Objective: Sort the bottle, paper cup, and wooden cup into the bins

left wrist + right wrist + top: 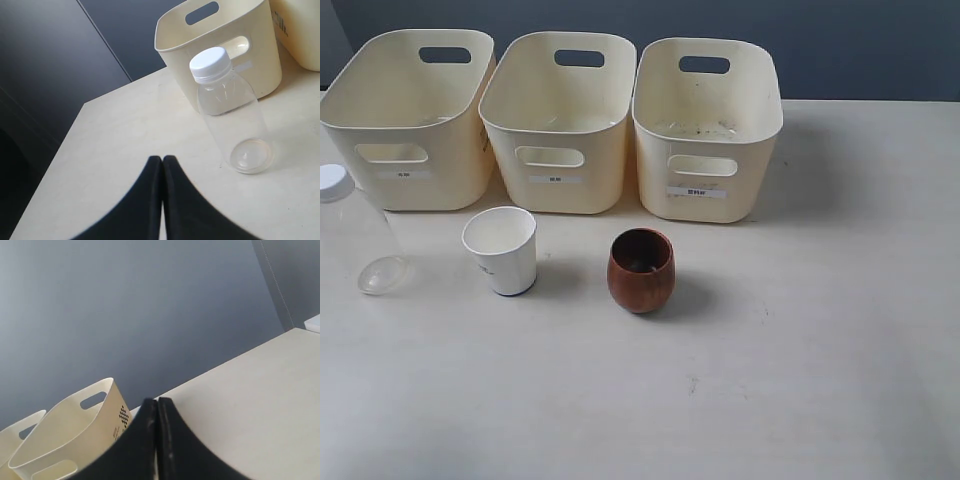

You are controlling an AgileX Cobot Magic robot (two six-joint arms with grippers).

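Three cream bins stand in a row at the back: left bin (410,175), middle bin (560,180), right bin (705,190). The clear bottle (355,235) with a white cap stands upright at the far left edge, in front of the left bin; the left wrist view shows the bottle (230,112) too. The white paper cup (502,250) stands upright before the middle bin. Right of it sits the brown wooden cup (641,270). My left gripper (163,159) is shut and empty, short of the bottle. My right gripper (158,401) is shut and empty, beside a bin (75,430).
The pale table (820,350) stretches wide to the right and front of the cups. A dark wall rises behind the bins. Neither arm shows in the exterior view.
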